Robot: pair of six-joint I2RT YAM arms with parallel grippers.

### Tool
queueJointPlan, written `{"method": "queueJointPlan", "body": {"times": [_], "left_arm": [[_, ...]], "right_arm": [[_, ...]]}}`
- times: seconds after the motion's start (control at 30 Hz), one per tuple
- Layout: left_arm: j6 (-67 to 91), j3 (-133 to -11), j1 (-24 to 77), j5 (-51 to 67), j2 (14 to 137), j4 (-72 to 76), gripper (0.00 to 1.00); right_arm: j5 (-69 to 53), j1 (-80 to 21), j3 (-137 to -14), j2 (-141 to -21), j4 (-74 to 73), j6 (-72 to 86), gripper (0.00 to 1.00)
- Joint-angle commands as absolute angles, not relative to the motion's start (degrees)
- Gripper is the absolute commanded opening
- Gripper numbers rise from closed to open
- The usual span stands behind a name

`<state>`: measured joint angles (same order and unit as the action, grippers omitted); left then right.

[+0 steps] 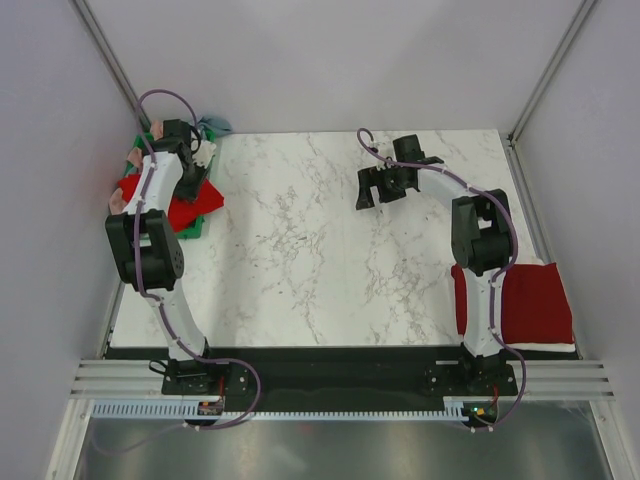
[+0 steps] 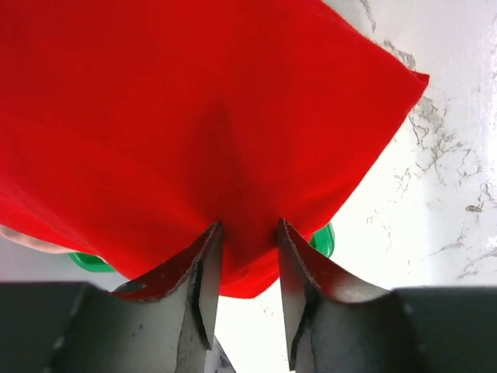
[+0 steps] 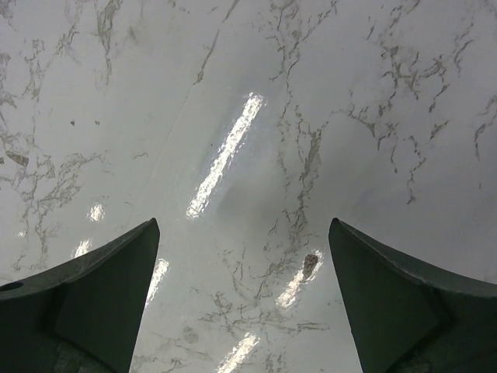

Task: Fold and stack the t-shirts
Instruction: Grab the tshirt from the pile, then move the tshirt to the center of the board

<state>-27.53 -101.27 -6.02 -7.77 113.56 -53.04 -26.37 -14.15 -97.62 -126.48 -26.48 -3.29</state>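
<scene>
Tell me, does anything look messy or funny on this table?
Yes. A red t-shirt spills untidily over the side of the green bin at the far left, between the left hand's still-open fingers. The folded red t-shirt on the right looks neat.

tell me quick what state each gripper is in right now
left gripper: partly open, closing on the red t-shirt
right gripper: open, holding nothing, above the marble table
</scene>
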Motion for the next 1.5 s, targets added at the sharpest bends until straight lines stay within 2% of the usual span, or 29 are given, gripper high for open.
{"method": "queueJointPlan", "body": {"times": [0.0, 0.03, 0.1, 0.13, 0.3, 0.5, 0.67, 0.7, 0.77, 0.83, 0.9, 1.03, 1.2, 1.47], "left_arm": [[-29.01, -101.16, -6.24, -10.46, 111.80, -52.03, 0.34], [-28.83, -101.60, -6.15, -10.63, 111.80, -52.03, 0.21], [-28.48, -102.04, -6.15, -10.55, 111.62, -51.94, 0.06], [-28.48, -102.48, -6.15, -10.63, 111.45, -51.94, 0.02], [-28.30, -104.41, -6.15, -10.37, 108.90, -51.94, 0.02], [-28.13, -117.82, -6.15, -8.35, 105.04, -51.07, 0.02], [-27.33, -127.69, -5.80, -2.29, 103.45, -50.98, 0.02], [-27.33, -130.05, -5.71, -1.24, 103.19, -50.98, 0.02], [-27.42, -131.92, -5.45, 3.93, 101.96, -50.89, 0.02], [-28.21, -132.28, -4.40, 11.40, 100.64, -50.80, 0.02], [-30.23, -131.14, -2.38, 13.96, 98.36, -50.71, 0.02], [-32.87, -128.76, 6.40, 15.03, 95.63, -50.54, 0.02], [-31.99, -129.54, 15.88, 14.33, 94.75, -49.92, 0.02], [-26.45, -136.23, 21.00, 13.63, 100.72, -48.08, 0.02]], "right_arm": [[-28.65, -14.50, -100.37, -126.39, -25.93, -3.96, 0.98], [-28.65, -14.50, -100.20, -126.47, -26.01, -3.96, 0.98], [-28.83, -14.59, -100.02, -126.39, -25.93, -3.69, 0.98], [-29.00, -14.59, -99.93, -126.30, -25.93, -3.60, 0.98], [-28.57, -14.50, -99.67, -124.99, -25.84, -4.21, 0.98], [-19.87, -16.17, -98.88, -117.36, -22.86, -14.13, 0.98], [-17.31, -16.26, -99.40, -112.77, -21.36, -13.37, 0.98], [-19.92, -16.35, -100.27, -111.89, -22.84, -13.19, 0.98], [-23.54, -16.17, -101.33, -111.10, -24.34, -13.89, 0.98], [-21.81, -16.26, -101.16, -109.69, -21.99, -9.00, 0.98], [-15.32, -16.17, -101.07, -109.16, -20.83, 3.03, 0.98], [-20.53, -13.98, -102.92, -110.04, -24.96, 10.19, 0.98], [-24.26, -13.62, -99.67, -105.84, -25.22, 4.94, 0.98], [-24.88, -13.62, -94.15, -97.22, -26.72, -10.62, 0.98]]}}
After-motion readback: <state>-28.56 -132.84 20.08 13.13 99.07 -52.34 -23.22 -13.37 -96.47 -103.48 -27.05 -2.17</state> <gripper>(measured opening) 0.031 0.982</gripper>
